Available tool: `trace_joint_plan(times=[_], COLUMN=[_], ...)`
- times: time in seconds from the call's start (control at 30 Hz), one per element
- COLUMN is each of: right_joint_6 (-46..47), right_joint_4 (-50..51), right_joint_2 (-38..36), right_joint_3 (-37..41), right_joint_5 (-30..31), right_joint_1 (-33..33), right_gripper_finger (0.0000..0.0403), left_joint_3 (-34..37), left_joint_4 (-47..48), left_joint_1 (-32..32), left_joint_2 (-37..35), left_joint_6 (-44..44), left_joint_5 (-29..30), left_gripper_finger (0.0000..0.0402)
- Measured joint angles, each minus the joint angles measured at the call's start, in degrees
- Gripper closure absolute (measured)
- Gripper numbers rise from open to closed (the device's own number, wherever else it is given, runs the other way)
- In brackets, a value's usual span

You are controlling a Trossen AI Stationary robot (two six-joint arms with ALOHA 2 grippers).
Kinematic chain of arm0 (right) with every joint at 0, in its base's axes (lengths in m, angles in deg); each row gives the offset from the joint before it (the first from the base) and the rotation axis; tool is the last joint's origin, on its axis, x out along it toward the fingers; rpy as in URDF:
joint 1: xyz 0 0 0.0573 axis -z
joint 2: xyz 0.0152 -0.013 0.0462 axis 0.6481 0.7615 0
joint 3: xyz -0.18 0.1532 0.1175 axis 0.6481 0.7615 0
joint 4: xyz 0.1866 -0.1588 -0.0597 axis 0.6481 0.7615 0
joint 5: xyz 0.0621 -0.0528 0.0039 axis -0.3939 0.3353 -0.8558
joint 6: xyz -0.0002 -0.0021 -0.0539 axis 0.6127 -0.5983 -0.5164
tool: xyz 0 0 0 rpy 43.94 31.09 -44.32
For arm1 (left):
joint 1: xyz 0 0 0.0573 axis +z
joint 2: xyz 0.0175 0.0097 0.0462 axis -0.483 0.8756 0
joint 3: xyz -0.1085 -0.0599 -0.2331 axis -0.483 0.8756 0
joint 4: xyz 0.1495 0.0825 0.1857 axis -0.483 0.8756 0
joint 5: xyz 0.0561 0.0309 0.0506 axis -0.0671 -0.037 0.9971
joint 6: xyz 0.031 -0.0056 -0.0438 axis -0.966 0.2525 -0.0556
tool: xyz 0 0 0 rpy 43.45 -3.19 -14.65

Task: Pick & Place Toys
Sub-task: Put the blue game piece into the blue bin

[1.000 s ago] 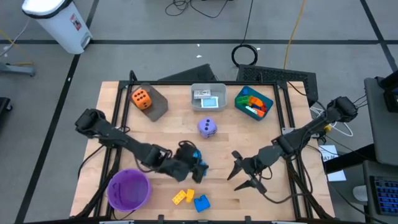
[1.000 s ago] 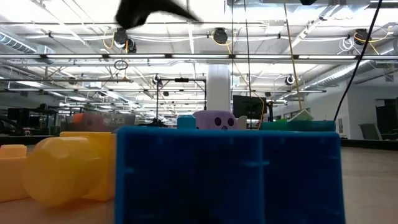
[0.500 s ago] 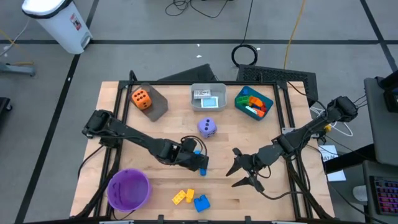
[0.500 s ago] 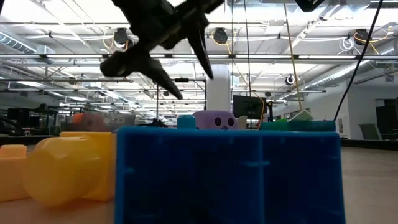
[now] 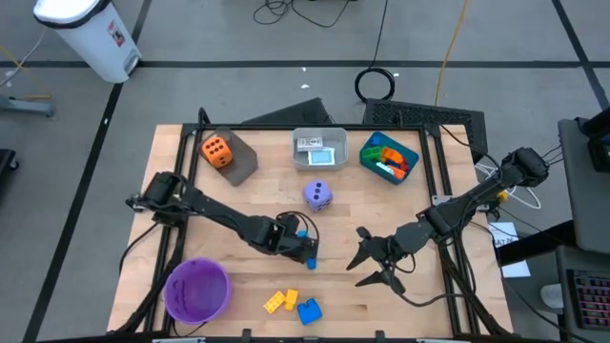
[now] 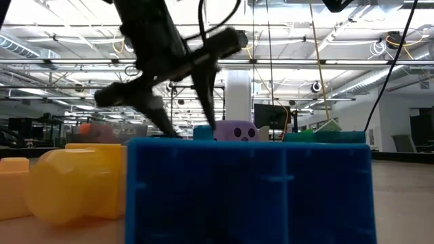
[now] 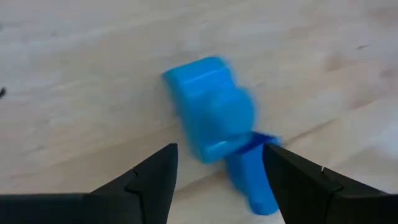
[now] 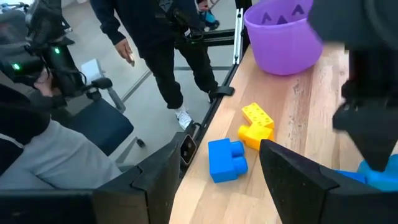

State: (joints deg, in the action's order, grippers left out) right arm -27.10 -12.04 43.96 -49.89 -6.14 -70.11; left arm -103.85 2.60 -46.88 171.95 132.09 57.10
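Observation:
A blue toy lies on the wooden table; in the high view it sits under my left gripper. That gripper points steeply down, open, with one finger on each side of the toy's near end; I cannot tell whether they touch. In the low view its fingers hang above the bricks. My right gripper is open and waits right of centre, above the table. A yellow brick and a blue brick lie near the front edge. A purple die rests mid-table, and an orange die on a grey bin.
A purple bowl stands at the front left. A white bin and a teal bin with toys stand along the far edge. People are beside the table in the right wrist view.
My left gripper has come down toward the blue toy and shifted a little toward the table's left and far side, rolling about its own line as it sank. Its fingers have kept the same gap.

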Motion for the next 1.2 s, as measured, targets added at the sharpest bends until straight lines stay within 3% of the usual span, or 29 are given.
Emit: trace_joint_plan(times=[0.33, 0.7, 0.93, 1.2], right_joint_6=[0.2, 0.4, 0.0, 0.0], right_joint_4=[0.5, 1.7, 3.7, 4.6], right_joint_2=[0.0, 0.0, 0.0, 0.0], right_joint_3=[0.0, 0.0, 0.0, 0.0], right_joint_5=[-0.1, -0.3, -0.4, -0.4], right_joint_1=[0.0, 0.0, 0.0, 0.0], right_gripper_finger=[0.0191, 0.0201, 0.0202, 0.0202], left_joint_3=[0.0, 0.0, 0.0, 0.0], left_joint_4=[0.5, 8.3, -0.6, 3.2], left_joint_1=[1.3, 2.6, 2.0, 4.3], left_joint_2=[3.0, 2.9, 2.3, 2.3], left_joint_6=[1.1, 2.9, 2.2, 2.4], left_joint_5=[-1.7, -4.8, -1.0, 1.2], left_gripper_finger=[0.016, 0.0161, 0.0161, 0.0161])
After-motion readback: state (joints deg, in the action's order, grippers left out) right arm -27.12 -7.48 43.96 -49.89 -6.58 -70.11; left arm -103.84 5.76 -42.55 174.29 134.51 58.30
